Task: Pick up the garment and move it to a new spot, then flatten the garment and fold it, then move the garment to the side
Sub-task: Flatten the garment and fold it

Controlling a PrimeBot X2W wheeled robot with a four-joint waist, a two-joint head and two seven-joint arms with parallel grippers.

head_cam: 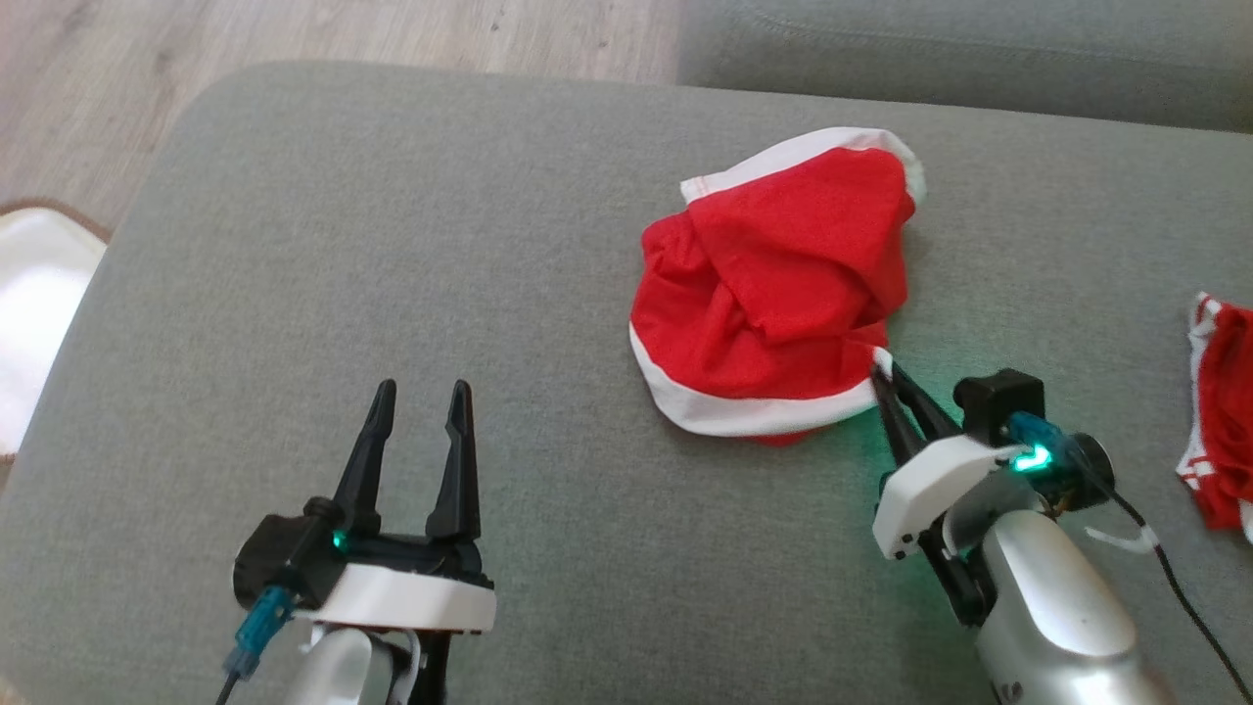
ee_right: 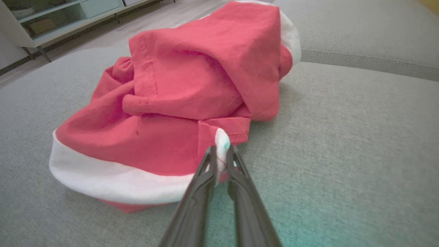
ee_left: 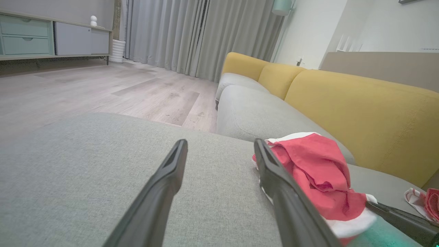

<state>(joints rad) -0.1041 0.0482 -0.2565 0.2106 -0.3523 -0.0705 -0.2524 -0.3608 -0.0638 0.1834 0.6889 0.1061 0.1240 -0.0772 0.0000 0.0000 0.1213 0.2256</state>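
A big grey sofa seat (head_cam: 392, 245) takes up most of the head view, and in the left wrist view it has a yellow back (ee_left: 360, 113) behind it. The red garment (head_cam: 773, 294) with white edges lies in a crumpled heap on the seat, right of the middle. The left pincer (head_cam: 423, 392) is over bare seat, well apart from the garment, its two fingers spread wide. The right pincer (head_cam: 881, 367) is squeezed together on the white edge at the garment's near corner. A second red and white cloth (head_cam: 1224, 421) lies far right.
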